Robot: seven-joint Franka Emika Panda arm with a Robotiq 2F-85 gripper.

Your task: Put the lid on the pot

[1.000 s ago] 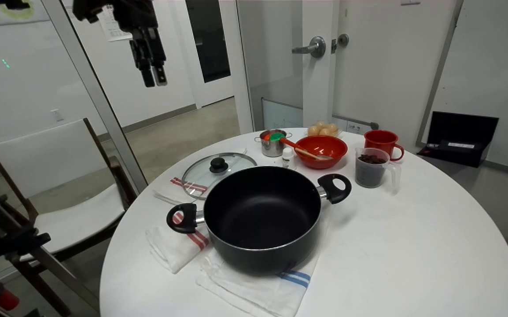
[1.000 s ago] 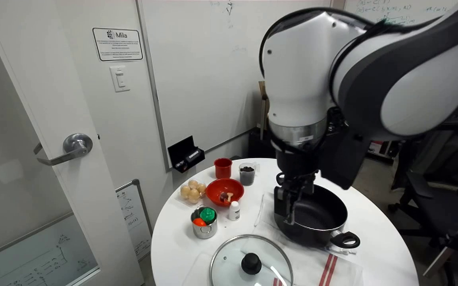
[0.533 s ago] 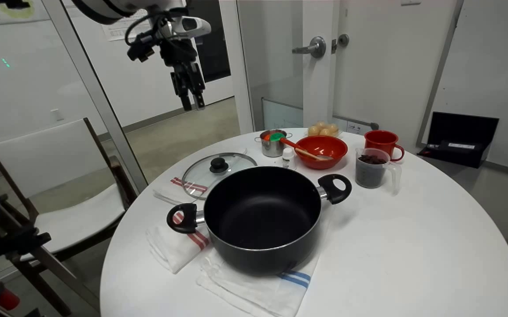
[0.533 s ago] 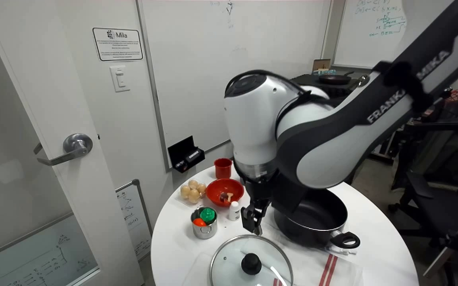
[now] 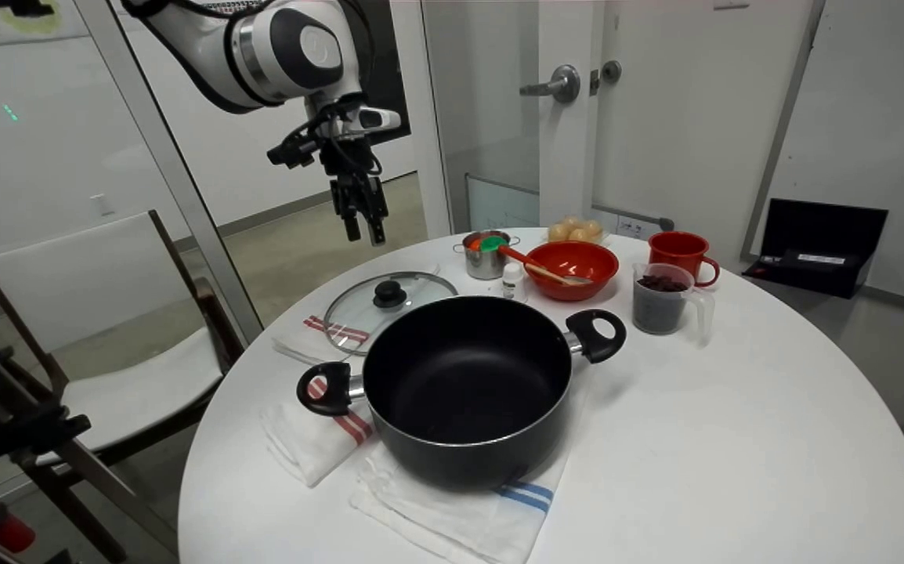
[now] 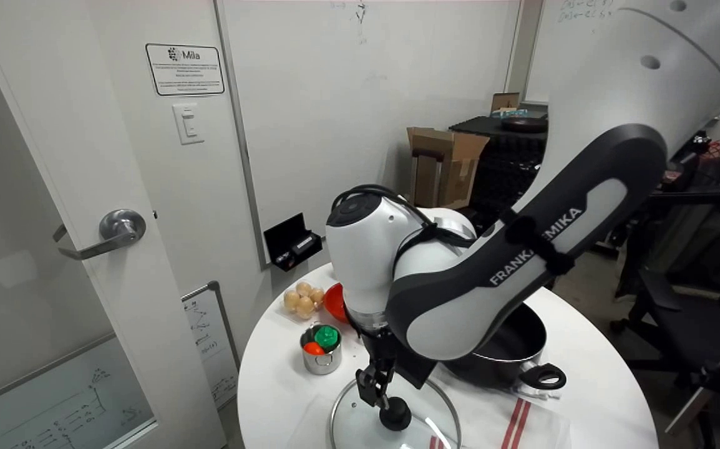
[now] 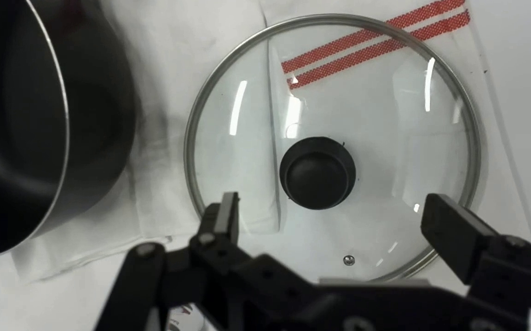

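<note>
The lid, clear glass with a metal rim and black knob, lies flat on a red-striped towel beside the pot; it shows in both exterior views [image 5: 366,309] [image 6: 357,421] and in the wrist view [image 7: 385,138]. The wide black pot [image 5: 468,384] stands uncovered on towels; it also shows in an exterior view, partly behind the arm [image 6: 513,337], and at the wrist view's left edge [image 7: 95,101]. My gripper [image 7: 330,197] is open and empty, with the knob just beyond the gap between its fingers. It hangs above the lid in both exterior views [image 5: 366,235] [image 6: 377,399].
Near the lid stand a small steel pot [image 5: 485,262] holding green and orange things, a white bottle [image 5: 512,280] and a red bowl [image 5: 573,286]. A red mug [image 5: 675,251], a measuring cup [image 5: 658,305] and yellowish round things [image 6: 302,300] are farther along the round table [image 5: 718,454].
The arm has swung from beside the pot to over the lid, and the gripper has come lower. The lid and the pot have not moved.
</note>
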